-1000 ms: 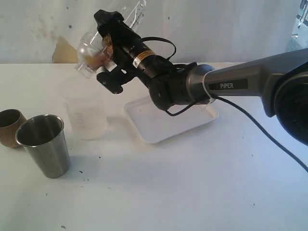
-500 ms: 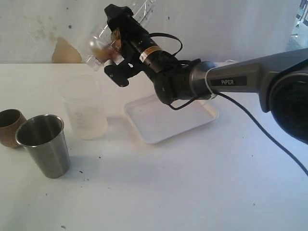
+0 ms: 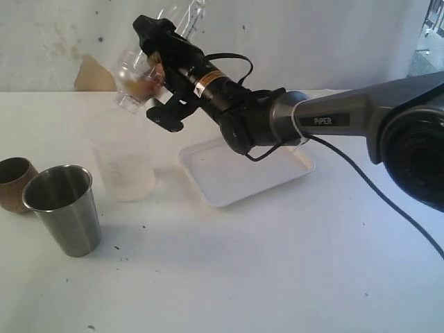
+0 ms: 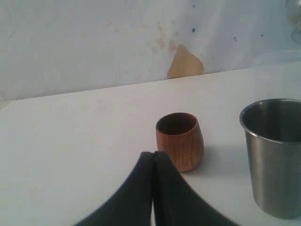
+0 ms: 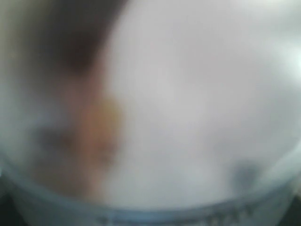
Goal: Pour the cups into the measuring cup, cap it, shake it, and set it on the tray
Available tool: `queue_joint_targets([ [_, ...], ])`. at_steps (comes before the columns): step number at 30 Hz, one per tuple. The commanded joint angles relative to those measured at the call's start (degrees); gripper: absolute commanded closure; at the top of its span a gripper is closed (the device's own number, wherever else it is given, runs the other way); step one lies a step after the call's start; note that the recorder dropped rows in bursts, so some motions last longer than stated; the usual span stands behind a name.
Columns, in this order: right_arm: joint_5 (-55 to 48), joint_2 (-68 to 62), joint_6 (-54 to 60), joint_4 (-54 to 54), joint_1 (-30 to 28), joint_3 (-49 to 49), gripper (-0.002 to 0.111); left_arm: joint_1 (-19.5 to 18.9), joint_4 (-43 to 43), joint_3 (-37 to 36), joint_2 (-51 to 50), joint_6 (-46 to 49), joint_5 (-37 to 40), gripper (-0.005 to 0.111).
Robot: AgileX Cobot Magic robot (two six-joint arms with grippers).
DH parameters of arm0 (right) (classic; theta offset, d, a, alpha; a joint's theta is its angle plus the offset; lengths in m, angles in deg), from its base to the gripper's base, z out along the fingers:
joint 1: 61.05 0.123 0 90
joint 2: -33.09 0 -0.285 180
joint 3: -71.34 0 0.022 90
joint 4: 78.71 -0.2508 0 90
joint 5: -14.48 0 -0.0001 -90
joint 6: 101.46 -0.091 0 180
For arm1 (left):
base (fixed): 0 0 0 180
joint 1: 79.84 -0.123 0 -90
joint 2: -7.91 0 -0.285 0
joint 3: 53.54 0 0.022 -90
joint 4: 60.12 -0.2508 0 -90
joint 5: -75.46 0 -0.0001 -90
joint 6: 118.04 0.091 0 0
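Two things decide whether this shake goes well, I judge: the lid and my grip. My right gripper (image 3: 154, 73) is clamped wide around the measuring cup (image 3: 141, 82). I hold it off the table (image 3: 277, 277), tipped well over, up and to the left of the tray (image 3: 239, 177) as the exterior view has it. The capped end is lowest, and brownish contents sit against the domed lid (image 3: 125, 66).

With the weight resting on that lid, I want short, brisk strokes along the cup's length rather than wide swings, and no slackening of the squeeze. My own wrist view is only a blur of clear plastic and brown, so I cannot check the lid's seam from there. The frosted cup (image 3: 125, 163) stands almost directly under the load, so the strokes should stay high. I would bring the cup upright before carrying it across to the tray.

My left gripper (image 4: 153, 157) is pressed shut on nothing, well above the table on the side far from the tray.

The count:
- **Cups:** three, all upright left of the tray — the frosted cup nearest it, the steel tumbler (image 3: 62, 208) further off, and the brown cup (image 3: 15, 182) furthest.
- **Measuring cup:** one.
- **Lid:** one.
- **Tray:** one, with nothing on it yet
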Motion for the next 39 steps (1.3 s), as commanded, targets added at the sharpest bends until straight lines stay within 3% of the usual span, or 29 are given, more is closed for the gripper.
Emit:
queue_joint_targets([
  [1, 3.31, 0.36, 0.89, 2.20, 0.41, -0.64, 0.108, 0.08, -0.05, -0.29, 0.15, -0.13, 0.02, 0.107],
  [39, 8.27, -3.00, 0.89, 6.34, 0.88, -0.64, 0.108, 0.08, -0.05, -0.29, 0.15, -0.13, 0.02, 0.107],
])
